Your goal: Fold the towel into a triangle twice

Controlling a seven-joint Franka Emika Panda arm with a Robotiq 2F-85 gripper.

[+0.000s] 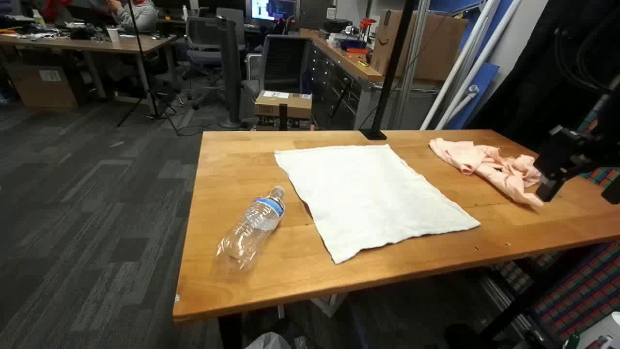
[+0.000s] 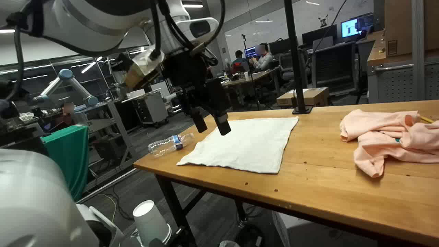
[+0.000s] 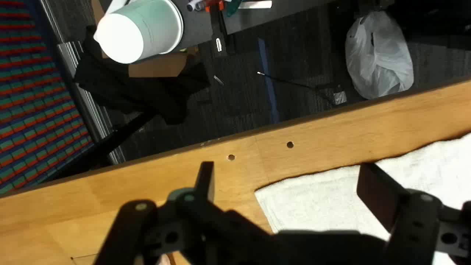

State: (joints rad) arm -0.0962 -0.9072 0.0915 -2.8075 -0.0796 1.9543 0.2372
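While the white towel (image 1: 373, 194) is just lying flat on the wooden surface (image 1: 295, 257) near a clear plastic bottle (image 1: 253, 229), the fingers (image 2: 224, 127) hang overhead, super wide apart, gripping nothing.

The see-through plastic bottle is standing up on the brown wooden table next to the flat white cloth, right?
Not quite: the see-through plastic bottle isn't standing up. It's lying on its side, as both exterior views show. It is indeed on the brown wooden table, next to the flat white cloth.
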